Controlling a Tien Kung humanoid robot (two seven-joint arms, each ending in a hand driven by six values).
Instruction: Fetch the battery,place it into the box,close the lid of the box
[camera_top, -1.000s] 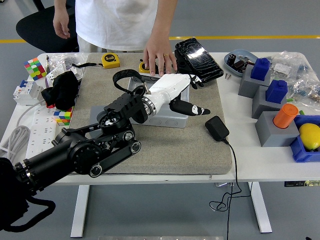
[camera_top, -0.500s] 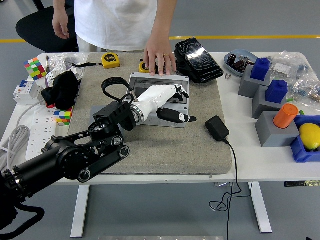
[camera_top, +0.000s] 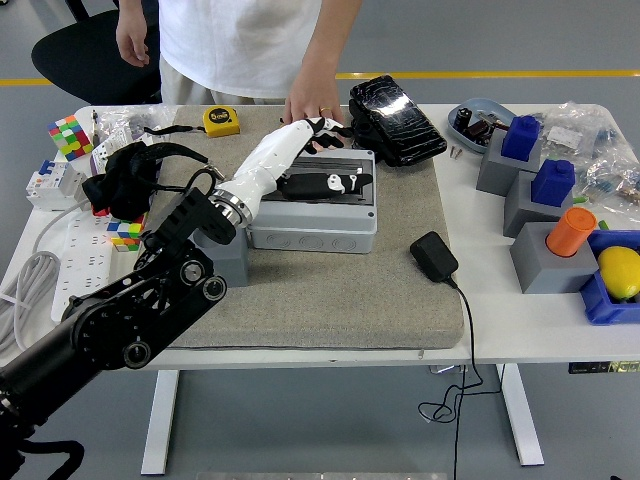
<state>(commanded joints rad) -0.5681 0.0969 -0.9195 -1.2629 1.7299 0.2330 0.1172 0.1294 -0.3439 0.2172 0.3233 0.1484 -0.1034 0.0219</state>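
Note:
The grey box stands in the middle of the grey mat, and its lid lies flat on top. My left hand, white with black fingertips, lies over the lid with fingers spread and holds nothing. Its thumb is above the lid. I cannot see the battery. A person stands at the far side, with one hand on the table just behind the box, close to my fingertips. My right arm is out of view.
A glossy black case lies behind the box on the right. A black adapter with its cable is at the right. A yellow tape measure, a black cloth and puzzle cubes are at the left. Blue and grey blocks are at the right.
My left arm has swung back to the left. The hand has moved from the box's front right side to its far side, over the lid. The person's hand has stayed put.

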